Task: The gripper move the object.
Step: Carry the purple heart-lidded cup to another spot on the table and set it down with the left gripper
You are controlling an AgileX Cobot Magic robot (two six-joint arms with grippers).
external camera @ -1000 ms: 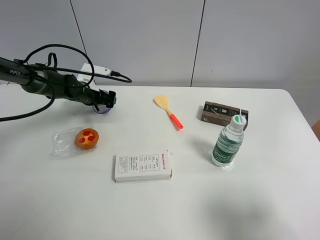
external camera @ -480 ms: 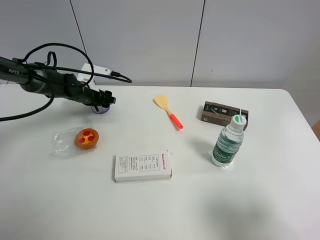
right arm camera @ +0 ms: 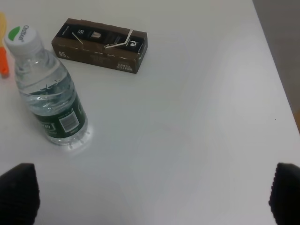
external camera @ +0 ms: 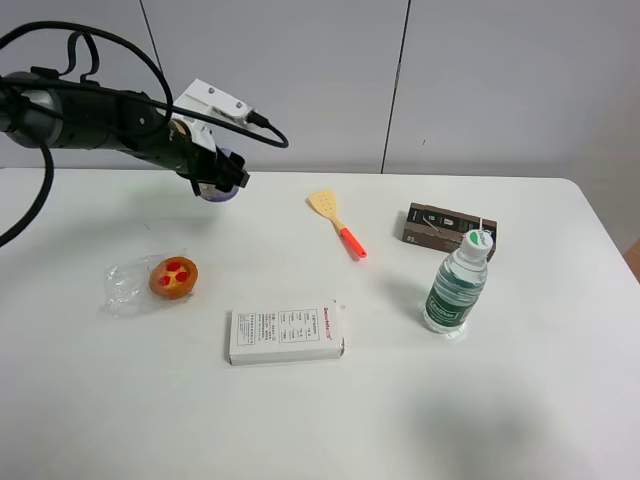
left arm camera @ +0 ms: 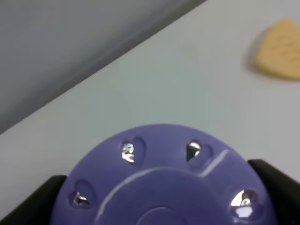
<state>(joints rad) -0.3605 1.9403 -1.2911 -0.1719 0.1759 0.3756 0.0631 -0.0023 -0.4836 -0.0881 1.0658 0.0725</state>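
Two fingers [left arm camera: 283, 192] of the left gripper [external camera: 222, 185], we see, clamp the object [left arm camera: 161, 187] well left of the spatula [external camera: 335, 222], while the right gripper [right arm camera: 152, 194] holds its jaws apart.

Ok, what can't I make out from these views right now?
Purple cylinder: exterior high, left gripper covers most of it; left wrist, the frame edge cuts off its lid, sides unseen.
Right gripper: right wrist, only two fingertips at the frame edge; absent from exterior high.
White box print: exterior high, too small to read.
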